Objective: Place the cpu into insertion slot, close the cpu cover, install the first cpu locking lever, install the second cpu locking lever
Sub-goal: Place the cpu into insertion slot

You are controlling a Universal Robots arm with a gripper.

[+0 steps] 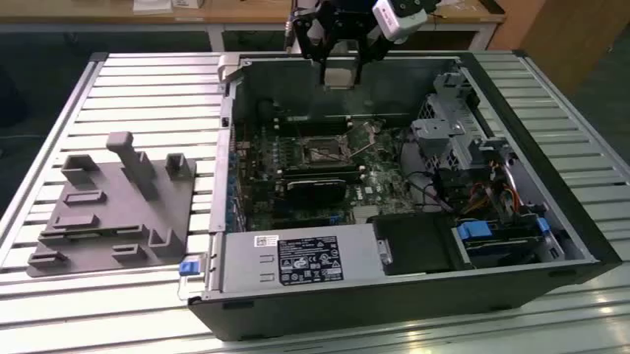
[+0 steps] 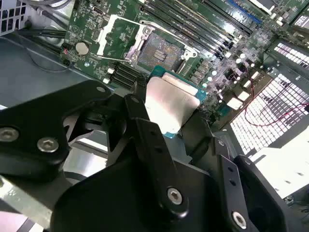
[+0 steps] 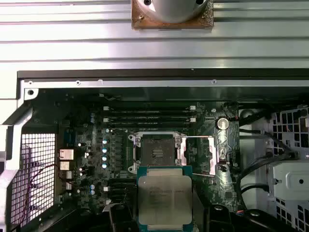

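Observation:
My gripper (image 1: 340,74) hangs above the back of the open computer case (image 1: 221,147), shut on the cpu (image 1: 338,77), a flat square chip with a pale silver face. In both wrist views the cpu (image 3: 164,198) (image 2: 169,99) sits between black fingers (image 2: 145,130), well above the board. The insertion slot (image 3: 157,153) (image 2: 161,50) (image 1: 323,153) is a dark square recess with a metal rim, and it is bare. The cpu cover (image 3: 213,157) (image 2: 105,41), a thin silver frame, stands swung open beside the slot.
Long memory slots (image 3: 147,116) run next to the socket. A black card (image 1: 315,184) lies in front of it, and a power supply (image 1: 295,262) fills the case's front. Drive cages and cables (image 1: 462,140) crowd the exterior view's right. A grey fixture plate (image 1: 108,214) lies outside the case.

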